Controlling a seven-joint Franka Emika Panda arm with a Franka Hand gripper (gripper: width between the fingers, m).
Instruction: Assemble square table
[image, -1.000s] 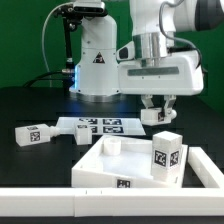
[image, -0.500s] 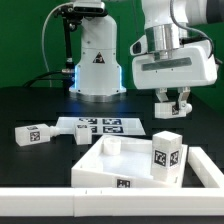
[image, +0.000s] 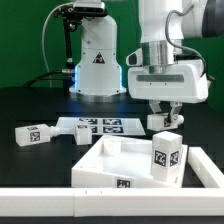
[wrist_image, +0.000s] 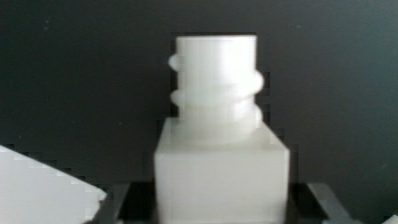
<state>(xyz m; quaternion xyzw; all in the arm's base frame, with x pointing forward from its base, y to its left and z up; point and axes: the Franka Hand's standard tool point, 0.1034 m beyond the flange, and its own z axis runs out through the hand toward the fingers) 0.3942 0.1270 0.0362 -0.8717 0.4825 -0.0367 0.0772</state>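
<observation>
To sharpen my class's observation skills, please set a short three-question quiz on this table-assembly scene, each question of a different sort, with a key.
1. True or false: the gripper is empty.
2. How many table legs show in the exterior view?
3. Where is the upright leg? A) on the marker board B) on the table top C) on the bare black surface
Key: 1 false, it grips the held leg. 2 four, counting the lying leg. 3 B.
</observation>
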